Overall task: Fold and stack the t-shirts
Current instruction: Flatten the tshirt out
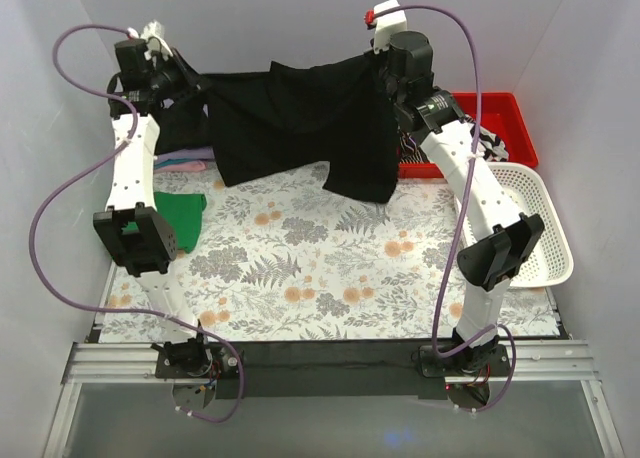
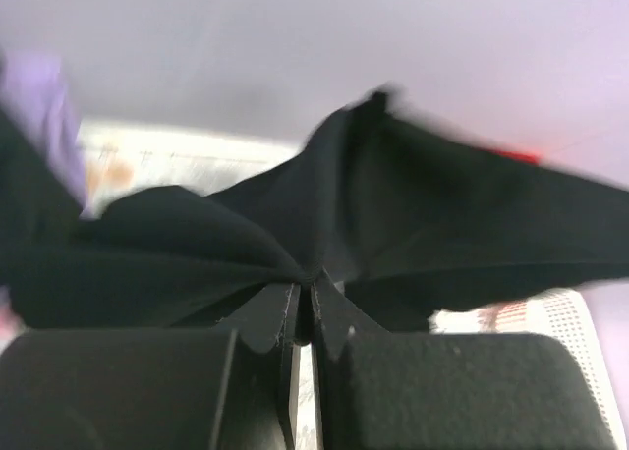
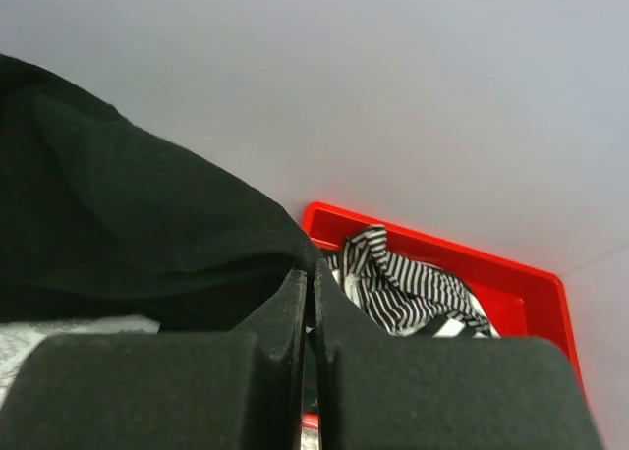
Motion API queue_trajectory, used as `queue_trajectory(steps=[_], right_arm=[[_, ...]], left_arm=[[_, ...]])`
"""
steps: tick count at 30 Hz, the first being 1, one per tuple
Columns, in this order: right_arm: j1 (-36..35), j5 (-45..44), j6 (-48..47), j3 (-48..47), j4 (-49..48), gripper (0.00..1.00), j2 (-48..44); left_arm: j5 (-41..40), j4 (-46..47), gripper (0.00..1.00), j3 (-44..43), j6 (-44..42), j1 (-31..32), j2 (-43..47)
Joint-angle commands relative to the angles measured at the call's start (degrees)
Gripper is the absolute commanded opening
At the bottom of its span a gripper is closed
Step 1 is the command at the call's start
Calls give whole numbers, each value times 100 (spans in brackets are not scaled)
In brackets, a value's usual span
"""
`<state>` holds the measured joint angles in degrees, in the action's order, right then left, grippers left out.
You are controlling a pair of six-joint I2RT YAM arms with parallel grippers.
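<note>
**Claws pinching the black t-shirt (image 1: pixel 300 118) aloft, one at each end**

Our left claw (image 2: pixel 305 308) has its jaws pressed together on a bunched fold of black cloth, and our right claw (image 3: pixel 310 278) is likewise clamped tight on the shirt's other end. Between them the shirt hangs stretched across the back of the bench (image 1: pixel 330 278), sagging in the middle, with one lower corner drooping towards the floral covering. We cannot tell whether that corner touches.

We judge the shirt light, limp and without any stiffness. It gathers into pleats at each pinch and will swing and fold on itself when moved. It is not fragile, but a thin knit can slip out of a small bite. We would take it at the shoulder seams or the hem corners, where the doubled cloth gives more to grip, and keep it taut so it lays flat.

A striped t-shirt (image 3: pixel 413 288) lies crumpled in the red bin (image 1: pixel 505 113) at the far right, just beyond the white mesh basket (image 1: pixel 545 228). A green t-shirt (image 1: pixel 190 213) lies on the bench at the left, with lilac and pink cloth (image 1: pixel 185 158) behind it.

We can read no brand, label or writing on any of these things, and no print shows on the side of the black shirt facing us.
</note>
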<state>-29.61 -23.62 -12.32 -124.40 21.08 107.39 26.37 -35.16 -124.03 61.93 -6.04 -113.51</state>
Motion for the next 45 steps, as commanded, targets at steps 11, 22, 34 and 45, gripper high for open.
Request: queue_trajectory(steps=[11,22,34,45], right_arm=[[122,1561,783,3743,-790,1,-2625],[-142,2380,1995,6673,422,1,-5279],[-160,2388,2752,6929,1487,43,-5949],[-160,1221,2278,6351,442,51,-3641]], left_arm=[[818,1556,0,3277,152,139,3665],[256,-350,0,5767,364,130,5892],[938,-1644,24,6951,609,323,6341],[-14,-615,55,6102,970,323,6378]])
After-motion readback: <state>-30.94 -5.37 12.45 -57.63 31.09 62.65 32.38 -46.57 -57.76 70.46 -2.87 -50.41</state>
